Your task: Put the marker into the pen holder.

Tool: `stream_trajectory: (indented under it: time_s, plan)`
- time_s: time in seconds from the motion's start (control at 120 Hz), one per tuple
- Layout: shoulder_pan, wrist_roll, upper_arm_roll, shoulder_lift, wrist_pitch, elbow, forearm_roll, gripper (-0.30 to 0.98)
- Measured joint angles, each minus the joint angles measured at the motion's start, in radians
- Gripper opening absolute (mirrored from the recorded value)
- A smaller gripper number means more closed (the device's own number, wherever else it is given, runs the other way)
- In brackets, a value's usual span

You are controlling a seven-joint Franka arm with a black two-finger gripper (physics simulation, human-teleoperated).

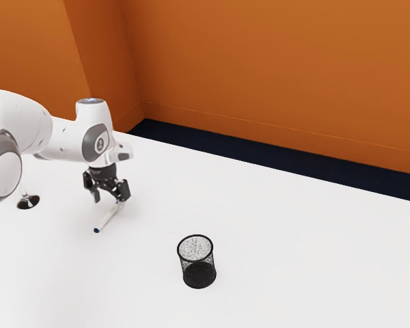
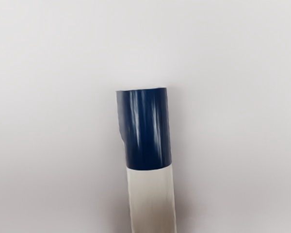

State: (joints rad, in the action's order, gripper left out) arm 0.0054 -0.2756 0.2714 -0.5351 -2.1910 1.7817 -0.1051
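Observation:
In the exterior view my gripper [image 1: 108, 201] is low over the white table, its two black fingers standing apart. The marker [image 1: 108, 219], white with a dark blue end, slants from beside the finger on the exterior view's right toward the front of the table. In the wrist view the marker [image 2: 149, 145] shows its blue end and part of its white body, which runs toward the hand. The pen holder [image 1: 199, 262], a black mesh cup, stands upright with its mouth up, apart from the marker, toward the exterior view's right and front.
A small object with a dark round base [image 1: 28, 201] stands at the exterior view's left, partly behind the arm. The white table [image 1: 294, 246] stretches past the pen holder to a far edge, with a dark floor and orange walls beyond.

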Motion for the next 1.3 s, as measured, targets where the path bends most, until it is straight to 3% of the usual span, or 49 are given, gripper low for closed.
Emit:
stream_trajectory:
  time_s: [0.183, 0.55, 0.783, 1.3]
  plan:
    - [0.007, -0.027, 0.0, -0.036, 0.033, -0.044, -0.003, 0.64]
    - [0.008, -0.061, -0.003, -0.046, 0.052, -0.057, -0.012, 0.28]
    - [0.007, -0.074, -0.007, -0.053, 0.052, -0.059, -0.015, 0.14]
    - [0.007, -0.088, -0.008, -0.06, 0.048, -0.068, -0.015, 0.01]
